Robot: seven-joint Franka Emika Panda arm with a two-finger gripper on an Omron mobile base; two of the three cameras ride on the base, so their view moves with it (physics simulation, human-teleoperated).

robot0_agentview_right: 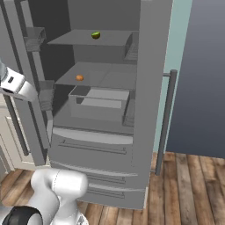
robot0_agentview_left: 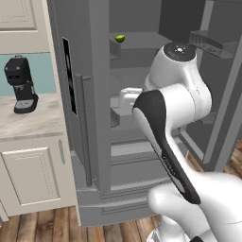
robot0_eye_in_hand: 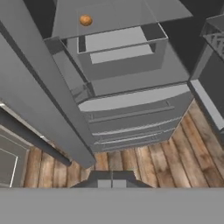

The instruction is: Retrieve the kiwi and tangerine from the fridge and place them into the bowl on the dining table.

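Pincer (robot0_eye_in_hand: 112,183) on the white arm is pressed together with nothing in it, hanging out in front of the tall grey French-door fridge (robot0_agentview_right: 149,66) and looking down its open front toward the wood floor. Going left to right from where I'm standing: a black coffee machine (robot0_agentview_left: 20,84) sits on the cream counter, then the fridge's open inside. The tiny round orange tangerine (robot0_agentview_right: 79,78) is on the middle shelf's left part, and the small yellow-green oval kiwi (robot0_agentview_right: 96,35) sits one shelf up, a bit further right. Both look light, roundish and probably roll-prone, so I'd pinch each across its middle, gently, since the skins seem soft.
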